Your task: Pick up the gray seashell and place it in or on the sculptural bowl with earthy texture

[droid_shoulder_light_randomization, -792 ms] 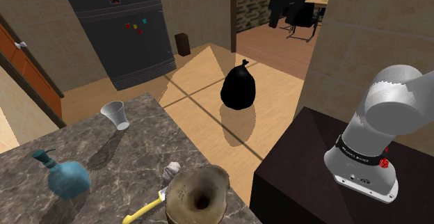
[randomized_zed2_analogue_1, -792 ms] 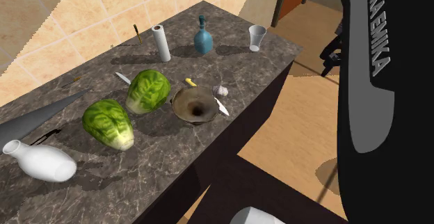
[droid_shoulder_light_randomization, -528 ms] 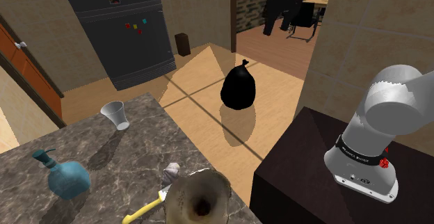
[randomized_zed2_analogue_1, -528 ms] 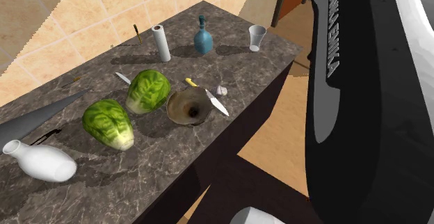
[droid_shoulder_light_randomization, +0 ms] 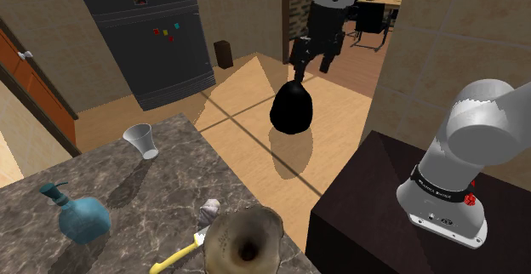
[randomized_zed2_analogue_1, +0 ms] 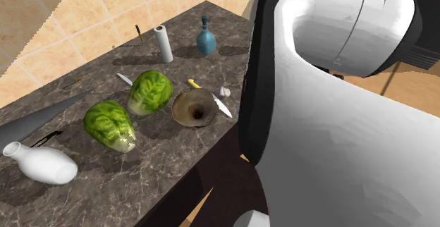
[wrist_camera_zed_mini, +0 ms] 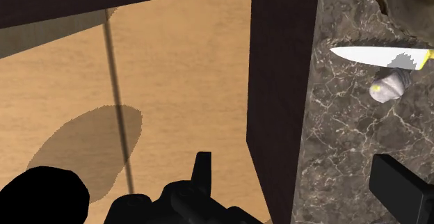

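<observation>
Nearest in the shoulder view, one brown bowl (droid_shoulder_light_randomization: 245, 242) sits at the desk (droid_shoulder_light_randomization: 170, 174) edge. Just past it lies the one small gray shell (droid_shoulder_light_randomization: 209, 208), right beside the single yellow-handled knife (wrist_camera_zed_mini: 372, 53); you cannot tell whether they touch. Judge the shell light, stiff and probably brittle. Pinch it gently across its narrow width, coming straight down clear of the blade. Farther along stand one blue bottle (droid_shoulder_light_randomization: 81, 217) and one cup (droid_shoulder_light_randomization: 142, 140). Farthest off, your end effector (droid_shoulder_light_randomization: 311, 58) hangs above the black bag (droid_shoulder_light_randomization: 292, 109) on the floor (droid_shoulder_light_randomization: 247, 102), fingers spread, holding nothing.
</observation>
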{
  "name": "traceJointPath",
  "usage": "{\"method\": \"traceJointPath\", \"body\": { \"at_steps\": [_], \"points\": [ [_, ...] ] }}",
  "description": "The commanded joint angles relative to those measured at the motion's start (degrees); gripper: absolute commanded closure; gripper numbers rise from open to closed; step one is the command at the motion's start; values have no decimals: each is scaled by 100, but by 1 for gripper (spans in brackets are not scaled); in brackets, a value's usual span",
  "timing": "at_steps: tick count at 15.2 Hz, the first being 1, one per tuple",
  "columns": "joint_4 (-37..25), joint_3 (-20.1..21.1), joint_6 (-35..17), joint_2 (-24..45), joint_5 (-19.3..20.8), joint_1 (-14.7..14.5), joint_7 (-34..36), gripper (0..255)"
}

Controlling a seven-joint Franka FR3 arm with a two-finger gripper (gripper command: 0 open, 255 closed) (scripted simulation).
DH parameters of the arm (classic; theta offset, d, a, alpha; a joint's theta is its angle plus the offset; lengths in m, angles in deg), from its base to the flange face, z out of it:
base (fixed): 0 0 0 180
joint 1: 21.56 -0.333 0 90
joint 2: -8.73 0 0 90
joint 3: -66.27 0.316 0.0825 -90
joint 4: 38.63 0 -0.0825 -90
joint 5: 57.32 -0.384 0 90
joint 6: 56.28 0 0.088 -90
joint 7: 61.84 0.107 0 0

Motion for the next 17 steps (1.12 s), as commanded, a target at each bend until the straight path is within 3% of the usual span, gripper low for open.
{"method": "traceJointPath", "body": {
  "at_steps": [1,10,14,17],
  "points": [
    [58,289,-282,206,-97,-10,320,0],
    [-35,1616,-1631,1641,-136,197,1765,0],
    [-290,2255,-2193,2520,227,452,2589,0],
    [-565,2730,-2556,3302,795,689,3375,0]
  ]
}}
